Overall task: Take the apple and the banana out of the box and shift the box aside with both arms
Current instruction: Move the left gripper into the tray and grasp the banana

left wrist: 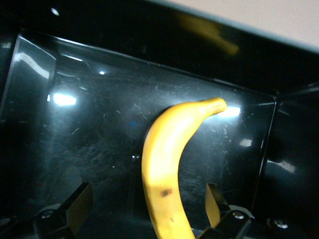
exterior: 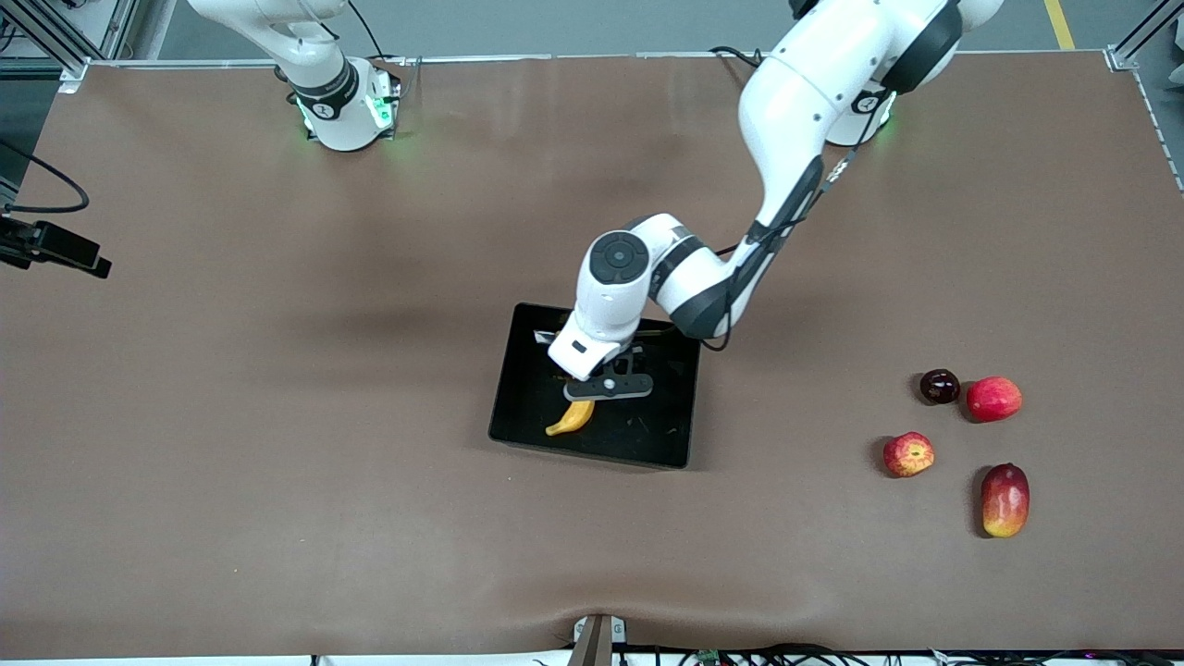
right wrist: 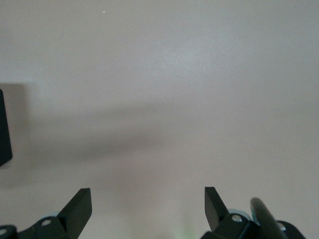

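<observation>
The yellow banana [exterior: 572, 418] lies on the floor of the black box [exterior: 661, 421] in the middle of the table. My left gripper [exterior: 606, 387] hangs low inside the box, right over the banana's thicker end. In the left wrist view the banana [left wrist: 167, 169] runs between the open gripper's [left wrist: 148, 204] fingers [left wrist: 79, 204] with a gap on each side. The apple [exterior: 908, 454], red streaked with yellow, sits on the table toward the left arm's end. My right gripper [right wrist: 148, 201] is open over bare table, holding nothing; the front view shows it at its far left edge.
Beside the apple lie a dark plum [exterior: 940, 386], a round red fruit [exterior: 993, 399] and an oblong red-yellow mango [exterior: 1005, 499], the mango nearest the front camera. My black right gripper [exterior: 55, 248] juts over the table edge at the right arm's end.
</observation>
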Available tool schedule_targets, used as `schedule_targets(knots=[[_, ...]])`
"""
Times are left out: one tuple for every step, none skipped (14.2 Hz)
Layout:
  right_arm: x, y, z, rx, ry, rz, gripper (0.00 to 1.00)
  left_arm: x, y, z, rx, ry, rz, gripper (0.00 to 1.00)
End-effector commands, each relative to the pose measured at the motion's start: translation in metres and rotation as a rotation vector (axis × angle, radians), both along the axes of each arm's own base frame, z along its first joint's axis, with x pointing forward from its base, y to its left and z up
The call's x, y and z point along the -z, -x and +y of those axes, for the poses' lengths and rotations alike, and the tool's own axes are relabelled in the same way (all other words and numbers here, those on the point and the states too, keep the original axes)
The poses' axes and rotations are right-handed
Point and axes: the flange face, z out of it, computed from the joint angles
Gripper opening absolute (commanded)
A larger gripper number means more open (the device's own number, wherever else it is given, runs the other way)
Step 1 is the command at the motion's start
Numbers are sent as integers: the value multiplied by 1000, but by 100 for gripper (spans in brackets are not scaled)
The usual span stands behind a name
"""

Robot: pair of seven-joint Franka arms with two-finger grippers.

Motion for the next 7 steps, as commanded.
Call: schedule_targets(knots=[[3, -3, -2, 4, -9, 13, 100, 13, -4, -3, 69, -32, -38, 100], [6, -5, -1, 3, -9, 19, 100, 20, -3, -3, 99, -41, -34, 100], [6, -5, 1, 0, -9, 19, 100, 24, -2, -4, 107, -42, -33, 100], [8, -5, 1, 0, -10, 25, 100, 29, -1, -5, 106, -33, -37, 100], [9, -5, 2, -2, -10, 28, 100, 30, -1, -5, 105, -25, -42, 100], [11, -5, 1, -2, -10, 31, 100, 34, -1, -5, 107, -28, -39, 100], [14, -7, 3, -3, -10, 37, 100, 36, 0, -5, 107, -30, -37, 93]])
